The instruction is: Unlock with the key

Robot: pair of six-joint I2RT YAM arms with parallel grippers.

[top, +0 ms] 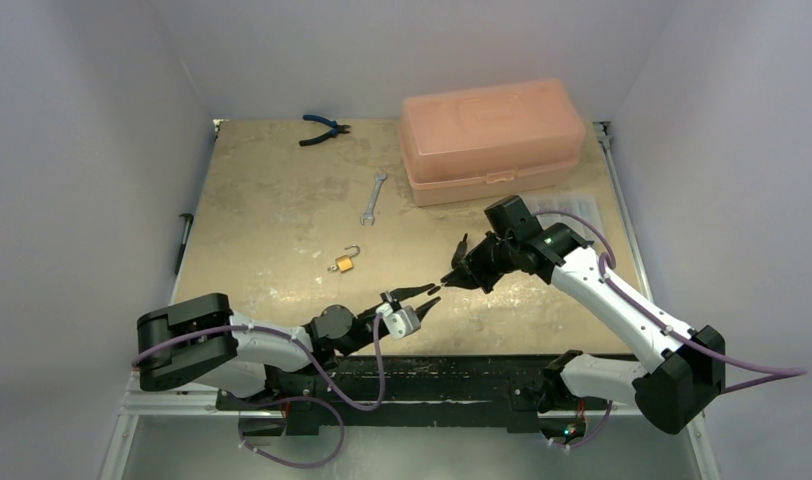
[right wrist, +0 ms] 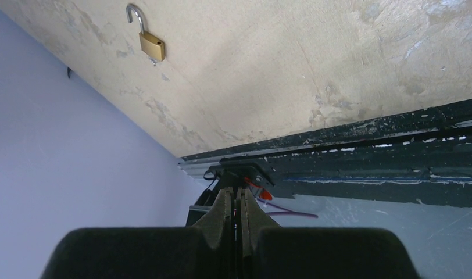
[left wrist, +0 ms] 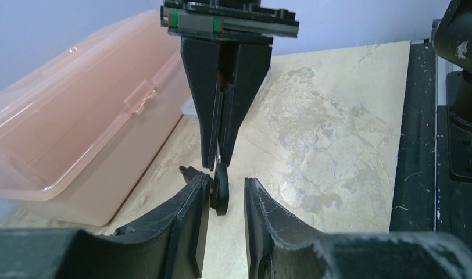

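Note:
The brass padlock (top: pixel 345 262) lies on the table with its shackle swung open; it also shows in the right wrist view (right wrist: pixel 147 42). My right gripper (top: pixel 450 280) is shut on the key's blade. In the left wrist view it (left wrist: pixel 220 148) points down at me, and the key's black head (left wrist: pixel 221 189) hangs below its fingertips. My left gripper (left wrist: pixel 225 195) is open, with the key's head between its jaws, close to the left-hand finger (left wrist: pixel 190 203). In the top view my left gripper (top: pixel 422 296) meets the right one tip to tip, to the right of the padlock.
A pink plastic toolbox (top: pixel 492 138) stands at the back right and also shows in the left wrist view (left wrist: pixel 77 133). A wrench (top: pixel 373 196) and blue-handled pliers (top: pixel 322 128) lie further back. The black rail (top: pixel 432 370) runs along the near edge.

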